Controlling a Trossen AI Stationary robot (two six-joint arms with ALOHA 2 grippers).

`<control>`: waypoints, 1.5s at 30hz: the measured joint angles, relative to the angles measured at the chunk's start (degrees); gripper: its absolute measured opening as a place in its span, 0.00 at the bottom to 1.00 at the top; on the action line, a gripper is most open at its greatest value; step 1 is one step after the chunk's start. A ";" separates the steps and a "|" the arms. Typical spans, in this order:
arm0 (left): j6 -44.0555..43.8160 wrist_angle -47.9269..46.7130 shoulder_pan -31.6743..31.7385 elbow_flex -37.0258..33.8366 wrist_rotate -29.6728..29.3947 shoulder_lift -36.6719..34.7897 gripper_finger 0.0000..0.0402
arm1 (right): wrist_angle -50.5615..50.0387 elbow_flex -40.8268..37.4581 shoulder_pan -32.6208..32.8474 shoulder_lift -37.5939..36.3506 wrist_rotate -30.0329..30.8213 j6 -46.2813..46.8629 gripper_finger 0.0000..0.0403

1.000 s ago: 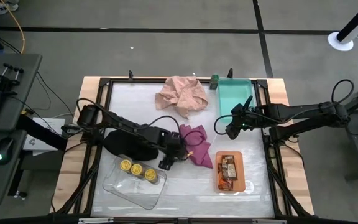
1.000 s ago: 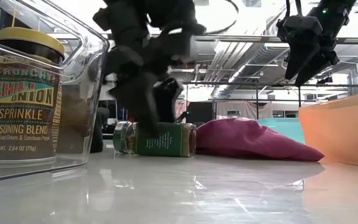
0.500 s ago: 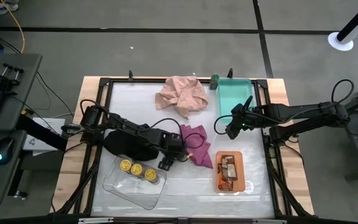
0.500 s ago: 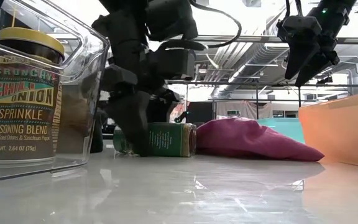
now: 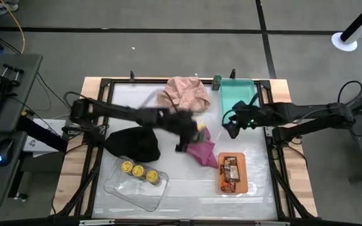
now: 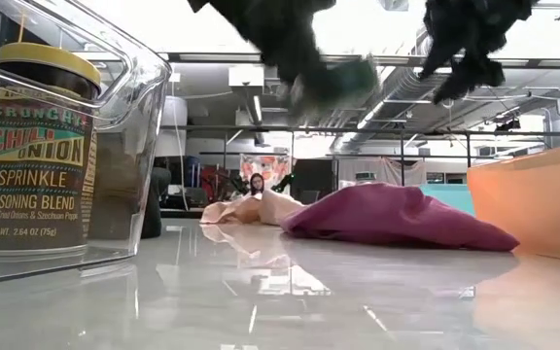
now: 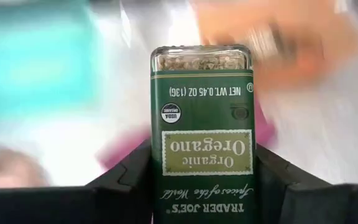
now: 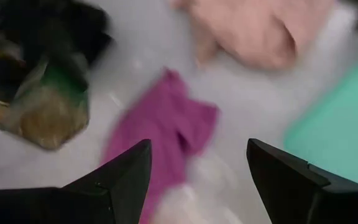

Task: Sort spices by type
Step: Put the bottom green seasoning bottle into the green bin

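My left gripper hangs above the far end of the magenta cloth, shut on a dark-green oregano jar. The jar also shows blurred at the top of the low view. My right gripper is open and hovers between that cloth and the teal tray, a short way right of the held jar. A second green jar stands at the teal tray's far left corner. Three yellow-lidded jars stand in the clear tray. Brown packets lie in the orange tray. My left gripper pinches the green jar between its two fingers, on the two sides of the labelled body. The jar lies along the fingers. Its clear end full of herbs points away from the wrist. It is lifted clear of the table.
A black cloth lies left of the magenta one, and a pink cloth lies at the far edge. The table's black frame runs around the white top. Bare tabletop shows between the clear and orange trays.
My left gripper has shut on the green jar that lay on the table beside the magenta cloth. It has lifted the jar clear and carried it up, toward the far edge and to the right, fast enough to blur.
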 joint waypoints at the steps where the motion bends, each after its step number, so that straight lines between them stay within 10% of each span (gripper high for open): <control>1: -0.26 2.05 1.41 0.03 0.00 -1.95 0.40 | 1.40 0.60 0.00 -0.44 0.12 -1.15 0.64; 11: -25.31 34.88 15.67 -0.59 2.50 -10.07 0.40 | 18.46 2.40 -0.02 -2.94 0.32 -9.63 0.64; 22: -43.32 60.59 11.17 -3.13 1.80 -3.06 0.40 | 37.37 2.34 -0.28 1.52 0.09 -15.03 0.64; 45: -40.26 63.88 7.66 -3.09 -1.46 -0.95 0.40 | 46.73 2.27 -4.26 3.21 -11.45 -10.73 0.57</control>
